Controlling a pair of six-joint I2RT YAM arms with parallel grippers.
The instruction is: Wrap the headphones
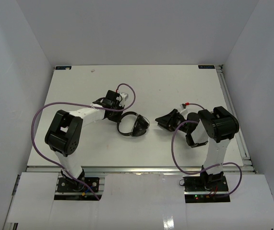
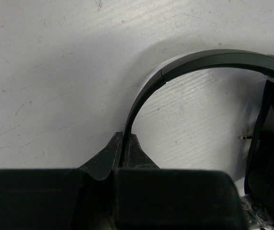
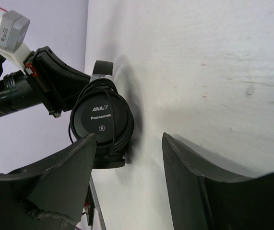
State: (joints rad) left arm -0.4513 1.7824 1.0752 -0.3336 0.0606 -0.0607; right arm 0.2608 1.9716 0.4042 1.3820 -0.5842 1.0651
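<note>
The black headphones lie mid-table with the earcups together on the right of the headband loop. My left gripper is shut on the thin headband, which runs out from between its fingertips; one earcup and the cable's plug tip show at the right. My right gripper is open and empty, just right of the earcups. In the right wrist view the earcup marked ANA Panasonic R stands past my open gripper, with thin black cable strands looped over it.
Purple robot cables arc over both arms. The white walls close in the table on three sides, with a rail along its right edge. My left arm's wrist and camera show in the right wrist view.
</note>
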